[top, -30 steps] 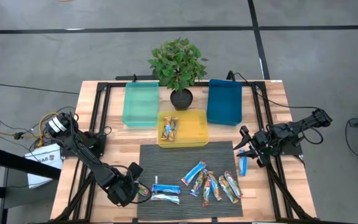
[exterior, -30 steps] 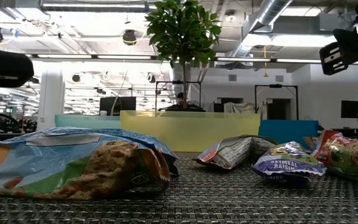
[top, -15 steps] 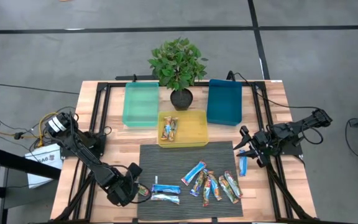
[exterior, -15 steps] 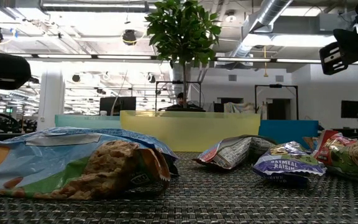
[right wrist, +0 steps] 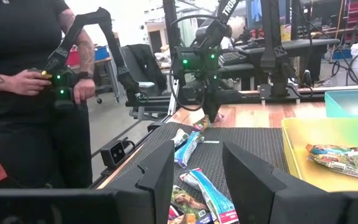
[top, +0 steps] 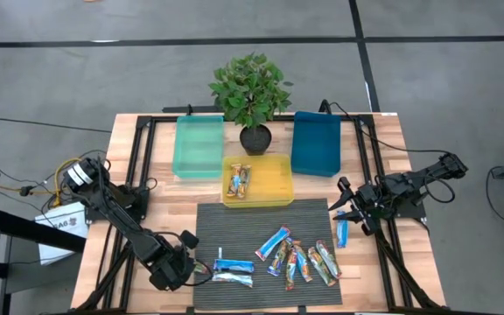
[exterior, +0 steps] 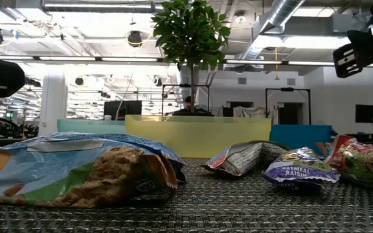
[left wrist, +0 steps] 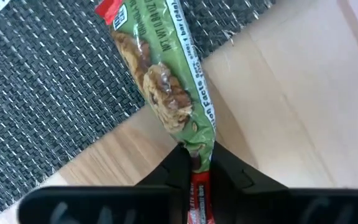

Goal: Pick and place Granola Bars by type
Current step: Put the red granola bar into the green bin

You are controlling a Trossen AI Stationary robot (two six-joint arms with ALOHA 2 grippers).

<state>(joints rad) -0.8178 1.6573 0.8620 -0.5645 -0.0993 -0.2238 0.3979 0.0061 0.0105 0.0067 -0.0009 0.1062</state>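
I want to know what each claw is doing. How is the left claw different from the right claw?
The left gripper is shut on a green bar at the mat's left edge; the right gripper is open and holds nothing. The left sits low at the table's front; the right hangs above the mat's right edge. Both are dark, two-fingered.

A green-and-red bar (left wrist: 173, 87) lies across a dark ribbed mat (left wrist: 48, 93) and pale wooden table (left wrist: 291, 106).
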